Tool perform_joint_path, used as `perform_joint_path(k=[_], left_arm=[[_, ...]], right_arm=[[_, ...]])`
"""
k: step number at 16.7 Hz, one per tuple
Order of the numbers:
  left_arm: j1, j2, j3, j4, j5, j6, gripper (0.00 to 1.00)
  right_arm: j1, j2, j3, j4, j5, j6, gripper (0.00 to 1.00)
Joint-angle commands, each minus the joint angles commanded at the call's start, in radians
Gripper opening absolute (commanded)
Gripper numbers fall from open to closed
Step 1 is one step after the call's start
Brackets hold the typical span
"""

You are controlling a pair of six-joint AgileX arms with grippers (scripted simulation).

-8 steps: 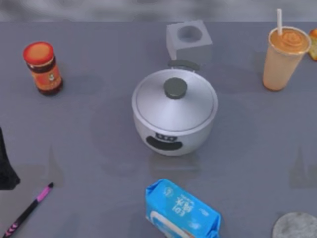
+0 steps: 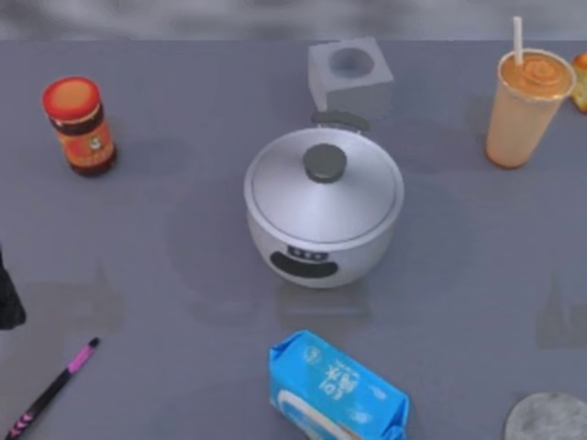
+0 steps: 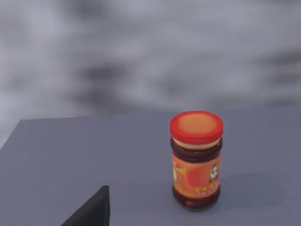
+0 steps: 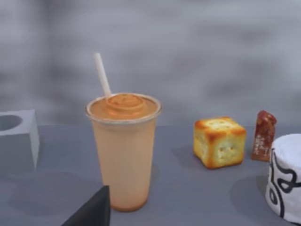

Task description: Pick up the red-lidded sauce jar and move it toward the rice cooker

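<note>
The small red-lidded sauce jar point(image 2: 80, 126) with dark reddish-brown contents is standing upright and untouched at the table's far left, well apart from the large round silver-grey rice cooker point(image 2: 323, 205) at centre. The left gripper point(image 2: 7, 298) is already moving at the left edge, so the reach seems to have begun; I cannot tell how its fingers stand. Next it needs lining up around the jar's body.

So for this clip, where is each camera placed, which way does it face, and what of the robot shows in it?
Top view: above the table, looking down; only a dark bit of the left arm shows at the left edge.
Left wrist view: low, facing the red-lidded sauce jar; a dark corner of its own arm shows.
Right wrist view: low, facing the drink cup; the same kind of dark corner shows.
Shared: top and left wrist both show the jar; top and right wrist, the cup and grey cube.
</note>
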Motion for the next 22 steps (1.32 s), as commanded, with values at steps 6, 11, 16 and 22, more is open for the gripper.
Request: perform_joint_path(k=[6, 11, 16, 22], left_arm=[[0.003, 0.454, 0.442, -0.248, 0.028, 0.153, 1.00], [0.008, 0.952, 0.917, -0.523, 0.056, 0.321, 1.00], [0.014, 1.475, 1.417, -0.813, 0.088, 0.499, 1.00], [0.018, 2.011, 1.944, -1.109, 0.124, 0.686, 1.00]], right_arm=[[0.000, 0.000, 0.000, 0.000, 0.000, 0.000, 1.00], [0.000, 0.000, 0.000, 0.000, 0.000, 0.000, 1.00], [0.000, 0.000, 0.000, 0.000, 0.000, 0.000, 1.00], [0.000, 0.000, 0.000, 0.000, 0.000, 0.000, 1.00]])
